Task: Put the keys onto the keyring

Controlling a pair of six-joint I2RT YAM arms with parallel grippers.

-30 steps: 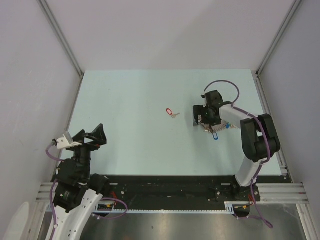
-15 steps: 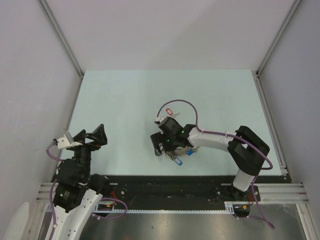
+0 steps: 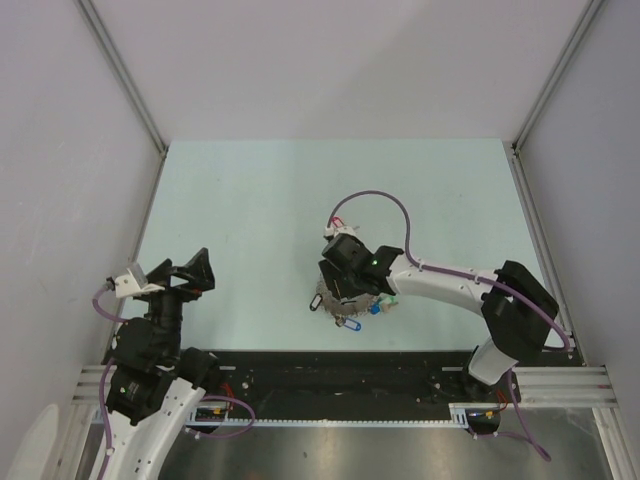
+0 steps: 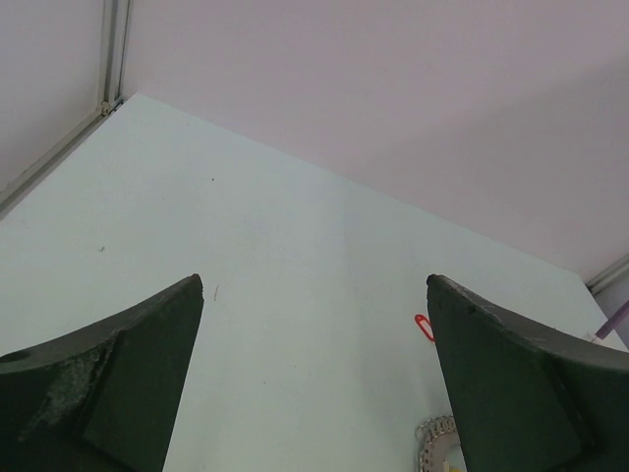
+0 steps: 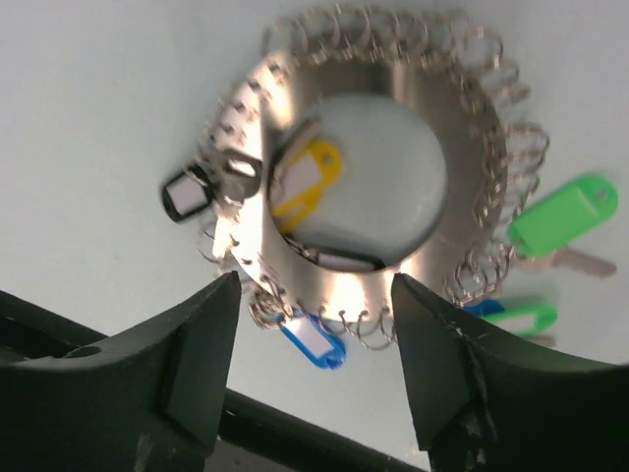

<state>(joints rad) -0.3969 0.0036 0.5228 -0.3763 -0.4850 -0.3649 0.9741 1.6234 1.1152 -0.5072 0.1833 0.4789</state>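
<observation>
The keyring (image 5: 346, 285) is a wide grey metal ring fringed with small rings, keys and black, yellow, blue and green tags. It lies on the table under my right gripper (image 5: 314, 295), whose jaws are open on either side of the ring's near edge. In the top view the right gripper (image 3: 345, 285) covers most of the keyring (image 3: 322, 303). The red-tagged key (image 3: 339, 223) lies alone on the table just behind the right wrist, beside its cable, and also shows in the left wrist view (image 4: 424, 326). My left gripper (image 3: 190, 270) is open and empty at the near left.
The pale table (image 3: 250, 200) is walled on three sides by grey panels. A black rail (image 3: 340, 365) runs along the near edge close to the keyring. The purple cable (image 3: 375, 197) loops above the right wrist.
My right arm swept from the right side to the near middle with the keyring, which now lies on the table between open jaws. The left arm and the red key have not moved.
</observation>
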